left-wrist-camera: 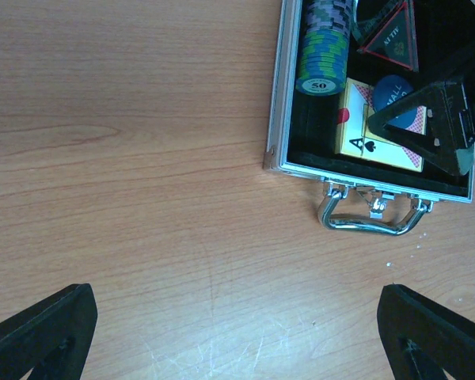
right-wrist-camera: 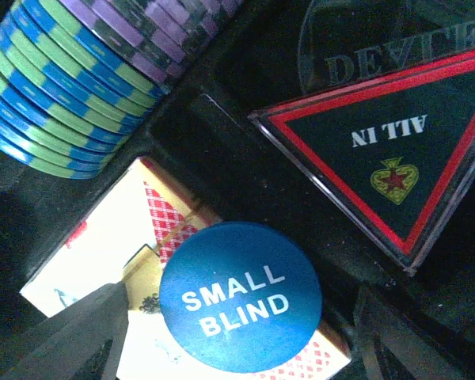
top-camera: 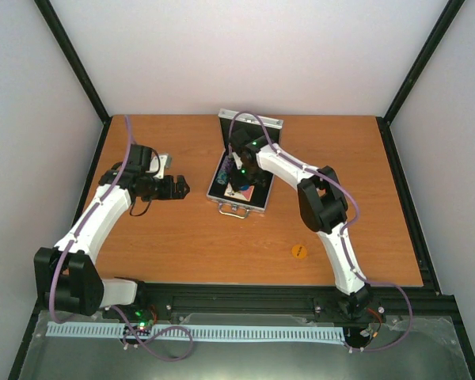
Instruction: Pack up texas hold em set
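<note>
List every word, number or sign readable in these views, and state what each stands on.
"SMALL BLIND": on the blue round button.
"ALL IN", above a spade sign: on the triangular button.
"DEALE", cut off at the picture's edge: on the clear round button.
"50": on the end chip of the chip stack.
"A" with a spade: on the card deck.
Orange disc in the top view: too small to read.
</note>
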